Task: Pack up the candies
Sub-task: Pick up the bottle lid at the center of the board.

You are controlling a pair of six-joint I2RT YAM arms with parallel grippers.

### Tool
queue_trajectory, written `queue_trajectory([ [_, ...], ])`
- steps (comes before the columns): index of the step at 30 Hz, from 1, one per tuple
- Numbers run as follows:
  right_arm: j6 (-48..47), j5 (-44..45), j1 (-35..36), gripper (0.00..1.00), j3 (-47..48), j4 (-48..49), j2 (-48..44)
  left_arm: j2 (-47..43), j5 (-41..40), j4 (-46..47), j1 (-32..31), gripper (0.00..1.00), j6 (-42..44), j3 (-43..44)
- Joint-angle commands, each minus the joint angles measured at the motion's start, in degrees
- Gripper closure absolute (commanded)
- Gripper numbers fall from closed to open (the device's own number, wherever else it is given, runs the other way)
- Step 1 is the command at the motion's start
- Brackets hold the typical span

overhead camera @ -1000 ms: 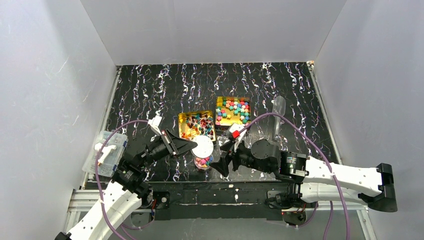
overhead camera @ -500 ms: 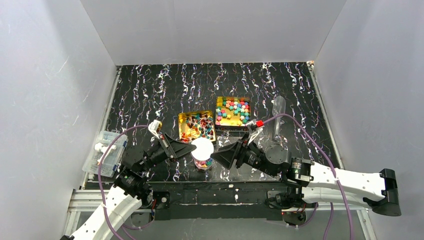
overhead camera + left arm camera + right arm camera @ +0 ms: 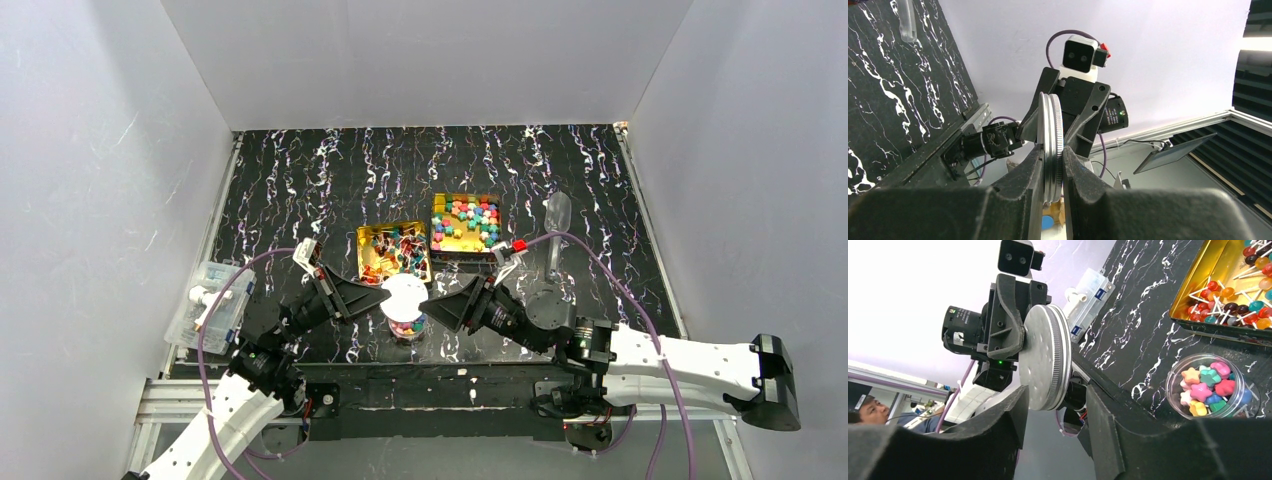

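My left gripper (image 3: 385, 293) is shut on the round white lid (image 3: 405, 293) and holds it on edge above the small clear jar (image 3: 407, 326). The jar holds star-shaped candies (image 3: 1210, 387) in pink, green, yellow and blue. In the left wrist view the lid (image 3: 1050, 135) stands edge-on between the left gripper's (image 3: 1052, 150) fingers. My right gripper (image 3: 432, 305) is open and empty, close to the lid's right side. In the right wrist view the lid (image 3: 1045, 357) shows just beyond the right gripper's (image 3: 1055, 395) spread fingers.
Two gold tins stand behind the jar: one with lollipops and wrapped sweets (image 3: 362, 255), one with star-shaped candies (image 3: 437, 205). A clear scoop (image 3: 556, 235) lies at the right. A clear plastic box (image 3: 212, 305) sits at the left table edge.
My right gripper has turned to face the lid and moved up slightly, close to it. My left gripper has shifted slightly, still holding the lid over the jar.
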Motion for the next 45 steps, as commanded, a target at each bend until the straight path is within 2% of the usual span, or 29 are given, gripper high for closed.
queue_trajectory([
  [1, 2.19, 0.97, -0.06, 0.48, -0.51, 6.61, -0.41, -0.71, 1.81, 3.62, 0.37, 1.00, -1.37, -0.88],
  [6, 2.91, 0.79, -0.05, 0.58, -1.48, 8.66, -0.80, -0.31, 2.36, 4.62, 0.36, 1.00, -1.92, -1.21],
  [12, 4.20, 0.44, 0.00, 0.64, -2.70, 11.17, -0.46, -0.03, 2.50, 5.63, 0.34, 1.00, -2.49, -1.67],
  [19, 4.26, 1.57, -0.05, 0.80, -3.10, 10.61, -2.09, 0.08, 2.59, 5.83, 0.37, 1.00, -2.38, -2.17],
  [20, 4.20, 1.93, -0.04, 0.88, -2.95, 9.56, -2.38, 0.52, 2.60, 5.83, 0.36, 0.87, -2.00, -2.77],
  [22, 3.52, 2.56, -0.05, 0.92, -2.35, 7.80, -2.43, 0.40, 2.29, 5.83, 0.38, 0.71, -2.05, -3.67],
  [27, 1.85, 4.71, -0.04, 0.96, -1.25, 2.72, -2.47, -0.25, 1.69, 5.67, 0.38, 0.55, -0.08, -5.54],
  [31, 1.20, 6.21, -0.08, 0.97, -1.30, 0.44, -2.86, 1.26, 2.52, 5.36, 0.37, 0.48, 1.54, -6.35],
  [37, 0.66, 8.28, -1.05, 0.97, -1.18, -4.14, -3.34, 3.06, 2.55, 4.01, 0.43, 0.44, 4.25, -7.70],
  [42, -0.44, 7.52, -3.33, 0.96, -0.19, -6.90, -2.78, 3.88, 2.77, -1.98, 0.46, 0.43, 8.74, -6.86],
  [45, -0.59, 4.34, -7.12, 0.96, -0.09, -7.55, -2.06, 3.93, 2.58, -7.84, 0.55, 0.43, 12.66, -5.25],
])
